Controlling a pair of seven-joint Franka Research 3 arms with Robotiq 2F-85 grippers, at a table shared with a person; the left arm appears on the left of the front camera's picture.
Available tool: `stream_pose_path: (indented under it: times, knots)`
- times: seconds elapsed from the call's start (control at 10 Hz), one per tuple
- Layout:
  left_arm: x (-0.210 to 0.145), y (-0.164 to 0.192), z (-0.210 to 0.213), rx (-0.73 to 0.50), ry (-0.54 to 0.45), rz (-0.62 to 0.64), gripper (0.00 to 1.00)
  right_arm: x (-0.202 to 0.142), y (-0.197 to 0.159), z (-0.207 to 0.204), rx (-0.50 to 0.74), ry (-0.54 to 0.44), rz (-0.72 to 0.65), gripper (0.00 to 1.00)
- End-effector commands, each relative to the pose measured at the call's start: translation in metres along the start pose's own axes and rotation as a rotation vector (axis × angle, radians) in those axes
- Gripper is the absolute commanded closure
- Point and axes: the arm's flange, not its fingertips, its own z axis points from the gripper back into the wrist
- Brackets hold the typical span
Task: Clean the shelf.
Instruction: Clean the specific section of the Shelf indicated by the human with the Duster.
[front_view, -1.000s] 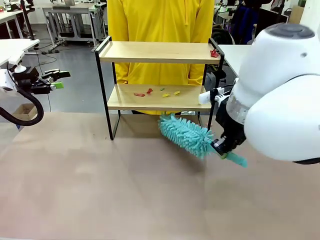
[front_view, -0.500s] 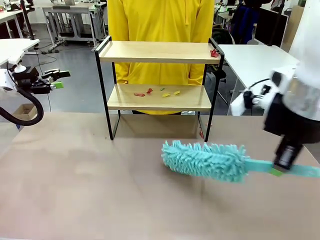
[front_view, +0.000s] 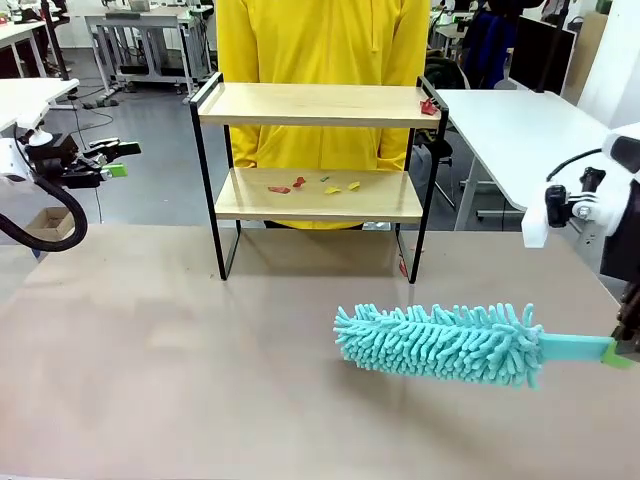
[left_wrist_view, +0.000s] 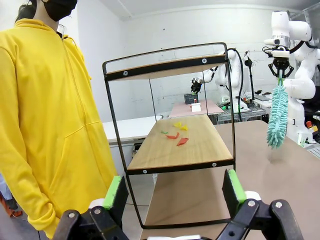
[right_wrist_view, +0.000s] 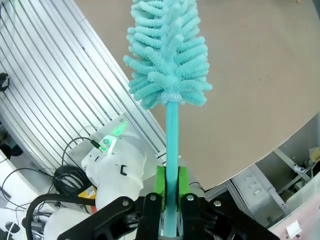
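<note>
The teal duster (front_view: 440, 345) has swung away from the shelf (front_view: 300, 103) and now lies level over the counter (front_view: 180, 360), well apart from the rack; the white arm has drawn back to the right edge. The right fingers (right_wrist_view: 161, 182) are clamped on the duster's handle (plainest in the right wrist view), and the left fingers (left_wrist_view: 234, 186) stand wide apart, holding nothing. The shelf stands at the counter's far edge. It has two light wood boards in a thin black frame, with red, yellow and green scraps (front_view: 298, 182) on the lower board.
</note>
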Motion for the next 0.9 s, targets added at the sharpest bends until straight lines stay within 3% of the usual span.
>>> stream_pose_path:
  times: [0.0,0.8]
  knots:
    - [0.0021,-0.0014,-0.0003,-0.007,-0.004,-0.002,0.0,0.0066,-0.0015,-0.0037,0.013,0.002,-0.029,0.87]
    - [0.0021,-0.0014,-0.0003,-0.007,-0.004,-0.002,0.0,0.0066,-0.0015,-0.0037,0.013,0.002,-0.029,0.87]
